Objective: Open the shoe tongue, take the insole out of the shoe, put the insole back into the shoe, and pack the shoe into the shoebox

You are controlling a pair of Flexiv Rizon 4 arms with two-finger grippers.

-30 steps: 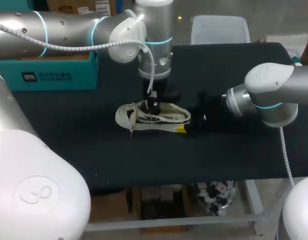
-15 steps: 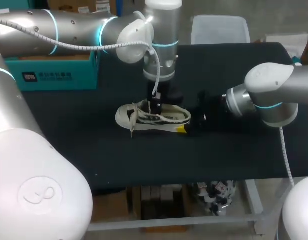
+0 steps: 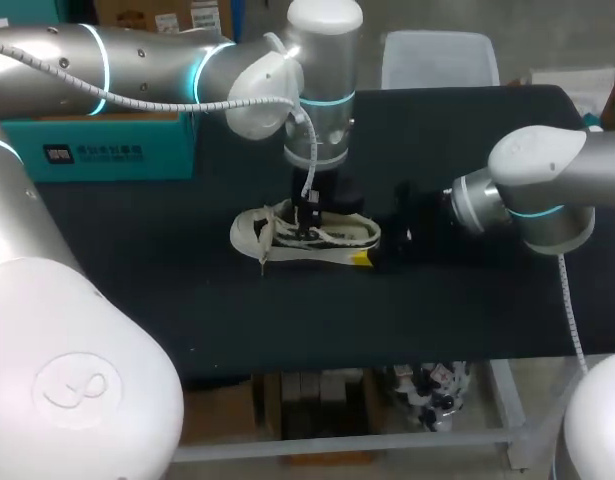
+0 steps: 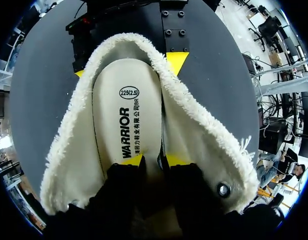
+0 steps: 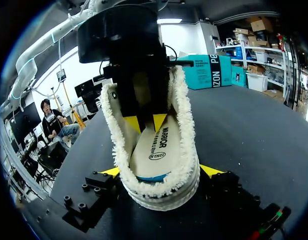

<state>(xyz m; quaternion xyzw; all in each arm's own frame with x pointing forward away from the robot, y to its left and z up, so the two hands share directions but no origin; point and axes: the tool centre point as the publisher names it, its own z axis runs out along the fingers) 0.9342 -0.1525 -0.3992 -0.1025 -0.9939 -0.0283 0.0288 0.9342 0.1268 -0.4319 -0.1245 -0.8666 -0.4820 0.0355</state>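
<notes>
Right gripper [image 5: 160,171] clamps the heel of the fleece-lined shoe [image 5: 186,145]; left gripper [image 4: 155,161] dips inside it onto the seated insole [image 4: 124,107], grip impossible to tell. Insole removal seemingly begins: pinch an edge, lift clear.

Head view high behind, wrists close, all share shoe [image 3: 332,238]

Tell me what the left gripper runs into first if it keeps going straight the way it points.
The insole. The left gripper points down into the open shoe, and the insole lies directly ahead of it. Whether it already touches the insole is hard to tell.
</notes>
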